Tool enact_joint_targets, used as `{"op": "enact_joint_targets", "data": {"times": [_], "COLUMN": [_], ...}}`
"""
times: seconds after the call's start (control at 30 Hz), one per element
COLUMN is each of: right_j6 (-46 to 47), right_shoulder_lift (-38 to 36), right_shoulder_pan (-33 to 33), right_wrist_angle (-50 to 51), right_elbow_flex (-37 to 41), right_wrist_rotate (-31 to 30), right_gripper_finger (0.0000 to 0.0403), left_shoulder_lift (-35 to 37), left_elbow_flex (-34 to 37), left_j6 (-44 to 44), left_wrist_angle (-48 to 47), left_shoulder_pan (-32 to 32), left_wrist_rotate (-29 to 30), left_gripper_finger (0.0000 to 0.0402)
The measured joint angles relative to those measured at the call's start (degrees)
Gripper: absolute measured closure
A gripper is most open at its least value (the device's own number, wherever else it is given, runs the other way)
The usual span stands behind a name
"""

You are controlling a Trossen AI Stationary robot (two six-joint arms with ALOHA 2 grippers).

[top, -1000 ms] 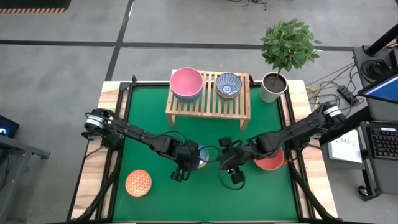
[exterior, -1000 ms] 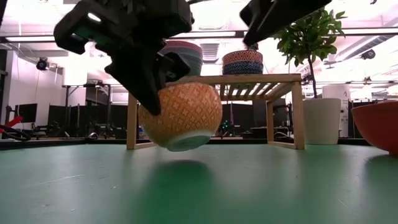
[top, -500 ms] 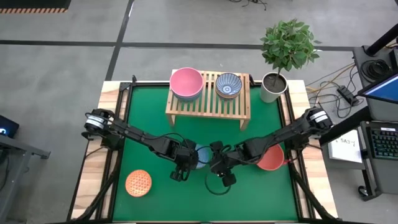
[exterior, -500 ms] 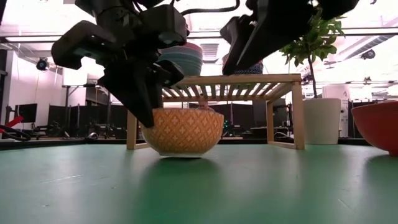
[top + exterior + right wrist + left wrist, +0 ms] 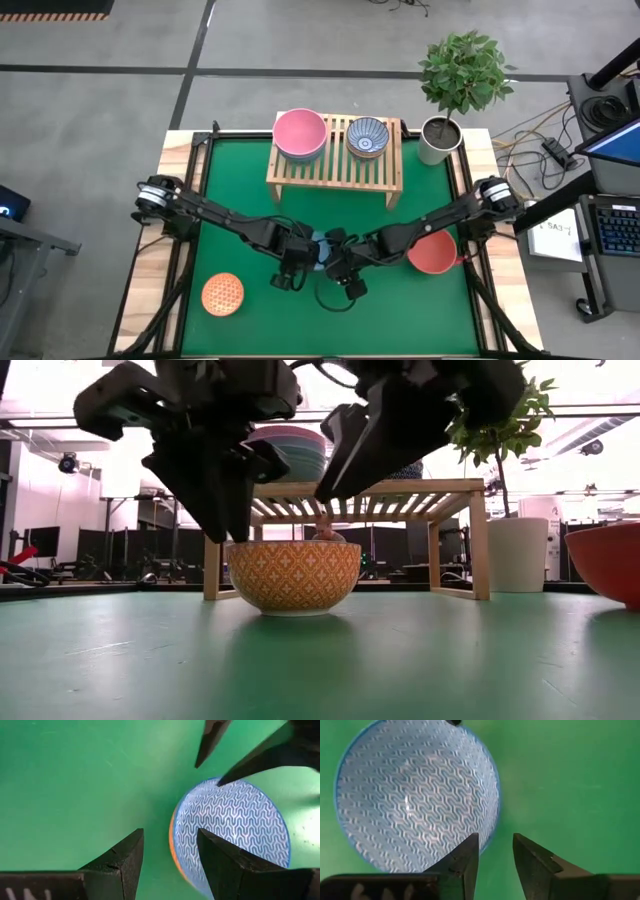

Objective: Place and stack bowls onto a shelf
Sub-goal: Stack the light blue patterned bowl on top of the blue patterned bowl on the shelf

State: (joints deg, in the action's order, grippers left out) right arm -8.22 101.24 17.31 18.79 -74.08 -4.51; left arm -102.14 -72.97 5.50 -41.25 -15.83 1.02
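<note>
Since a second ago your orange patterned bowl (image 5: 293,575) has come down onto the green mat (image 5: 240,200) in front of the shelf (image 5: 335,165). Left gripper (image 5: 496,851) has let go (fingers astride its rim); right gripper (image 5: 167,851) is partly open over the rim.

Orange patterned bowl (image 5: 293,575) with blue-white wavy interior sat upright on the green tabletop (image 5: 240,210), mid-mat, in front of the shelf (image 5: 335,165). Shelf was low light wood with a slatted top, at the far edge. On it: pink bowl (image 5: 300,132) nested in a slate-blue one at the left end, blue-patterned small bowl (image 5: 367,137) stacked right of it. Red bowl (image 5: 433,255) upright at the right side of the mat. Another orange patterned bowl (image 5: 222,294) lay near the front left corner.
</note>
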Motion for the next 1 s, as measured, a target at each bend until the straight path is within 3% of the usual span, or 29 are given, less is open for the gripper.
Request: {"op": "enact_joint_targets", "data": {"times": [0.27,0.53,0.77,1.0], "right_j6": [-0.62,-0.90,-1.96,-1.82], "right_shoulder_lift": [3.48,6.36,6.41,2.08], "right_shoulder_pan": [-0.71,-1.66,-2.42,-2.05], "right_wrist_angle": [-1.21,-3.32,-3.51,-0.12], "right_elbow_flex": [0.11,0.22,0.23,0.33], "right_wrist_rotate": [0.02,0.00,-0.04,0.64], "right_gripper_finger": [0.0252,0.0295,0.0382,0.0387], "left_shoulder_lift": [6.06,19.29,32.49,43.26], "left_elbow_flex": [2.19,7.51,17.34,29.48], "left_j6": [0.83,-3.58,-6.46,-8.01], "left_wrist_angle": [-1.69,-2.25,9.57,23.77], "left_shoulder_pan": [0.05,-0.25,-1.16,-1.25], "left_wrist_rotate": [1.42,5.88,20.46,29.65], "left_gripper_finger": [0.0322,0.0347,0.0354,0.0354]}}
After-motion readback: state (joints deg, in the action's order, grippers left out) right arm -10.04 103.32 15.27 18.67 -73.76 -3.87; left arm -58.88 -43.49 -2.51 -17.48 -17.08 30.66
